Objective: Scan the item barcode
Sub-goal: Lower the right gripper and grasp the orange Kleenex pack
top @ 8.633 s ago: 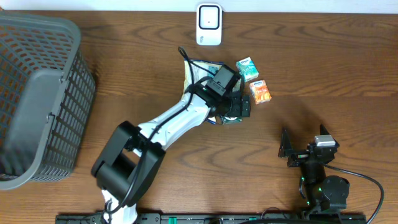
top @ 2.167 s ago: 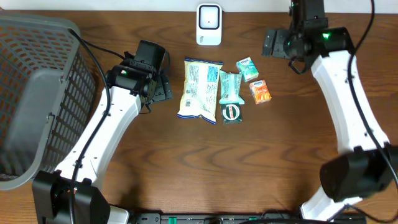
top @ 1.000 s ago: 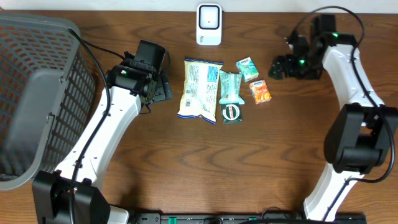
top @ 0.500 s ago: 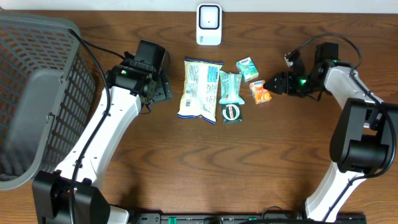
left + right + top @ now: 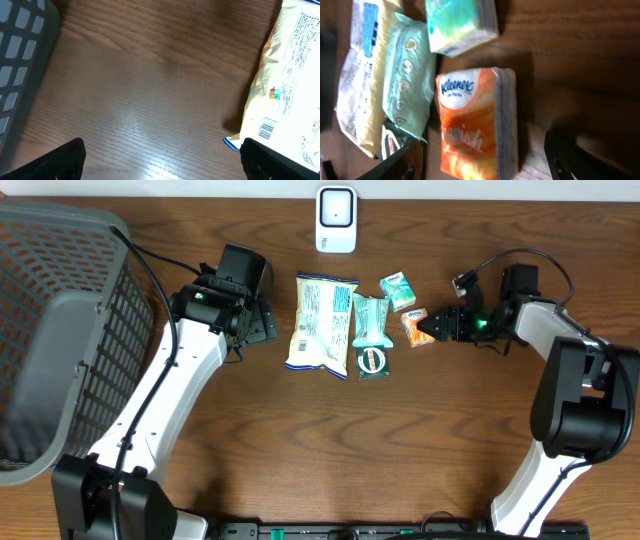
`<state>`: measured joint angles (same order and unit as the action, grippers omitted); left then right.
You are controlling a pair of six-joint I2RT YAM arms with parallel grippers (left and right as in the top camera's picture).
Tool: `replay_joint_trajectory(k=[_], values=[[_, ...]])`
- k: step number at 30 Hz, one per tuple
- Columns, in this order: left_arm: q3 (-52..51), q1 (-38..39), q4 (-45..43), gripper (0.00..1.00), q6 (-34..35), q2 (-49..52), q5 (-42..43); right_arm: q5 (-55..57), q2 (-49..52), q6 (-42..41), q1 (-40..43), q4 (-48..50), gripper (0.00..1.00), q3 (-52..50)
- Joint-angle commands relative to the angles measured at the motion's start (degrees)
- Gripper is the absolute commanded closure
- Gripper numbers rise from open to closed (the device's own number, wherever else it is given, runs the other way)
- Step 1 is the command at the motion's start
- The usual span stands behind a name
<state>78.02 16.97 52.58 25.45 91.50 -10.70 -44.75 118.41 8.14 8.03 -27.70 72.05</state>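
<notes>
The orange Kleenex pack (image 5: 417, 327) lies flat on the wooden table, right of the other goods. My right gripper (image 5: 437, 327) sits low at its right end. In the right wrist view this gripper (image 5: 482, 162) is open, and the orange pack (image 5: 477, 125) lies between its dark fingers (image 5: 572, 155) with a gap on the right side. The white barcode scanner (image 5: 336, 220) stands at the back edge. My left gripper (image 5: 262, 321) hovers left of the chips bag (image 5: 320, 323), open and empty (image 5: 165, 167).
A green tissue pack (image 5: 397, 290) lies just behind the orange one. A pale green wipes pack (image 5: 368, 320) with a dark round item (image 5: 372, 360) lies to its left. A grey basket (image 5: 60, 340) fills the table's left end.
My right arm has swung from the back right down and left until its open fingers straddle the orange pack. The left arm and the goods have not moved.
</notes>
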Motion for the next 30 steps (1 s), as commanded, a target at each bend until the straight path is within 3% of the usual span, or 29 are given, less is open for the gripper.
replay_joint_trajectory(k=[1, 10, 19, 23, 28, 30], values=[[0.3, -0.1, 0.3, 0.02, -0.3, -0.5, -0.9, 0.2, 0.1, -0.9, -0.1, 1.5, 0.24, -3.0], [0.3, -0.1, 0.3, 0.02, -0.3, -0.5, -0.9, 0.2, 0.1, -3.0, -0.6, 4.8, 0.32, -6.5], [0.3, -0.1, 0.3, 0.02, -0.3, -0.5, -0.9, 0.3, 0.1, -3.0, -1.1, 9.1, 0.29, -11.1], [0.3, -0.1, 0.3, 0.03, -0.3, -0.5, -0.9, 0.3, 0.1, -4.6, -1.2, 10.6, 0.42, -12.0], [0.3, -0.1, 0.3, 0.02, -0.3, -0.5, -0.9, 0.2, 0.1, -6.8, -1.2, 11.5, 0.71, -12.0], [0.3, -0.1, 0.3, 0.02, -0.3, -0.5, -0.9, 0.2, 0.1, -8.0, -1.2, 11.5, 0.87, -12.0]])
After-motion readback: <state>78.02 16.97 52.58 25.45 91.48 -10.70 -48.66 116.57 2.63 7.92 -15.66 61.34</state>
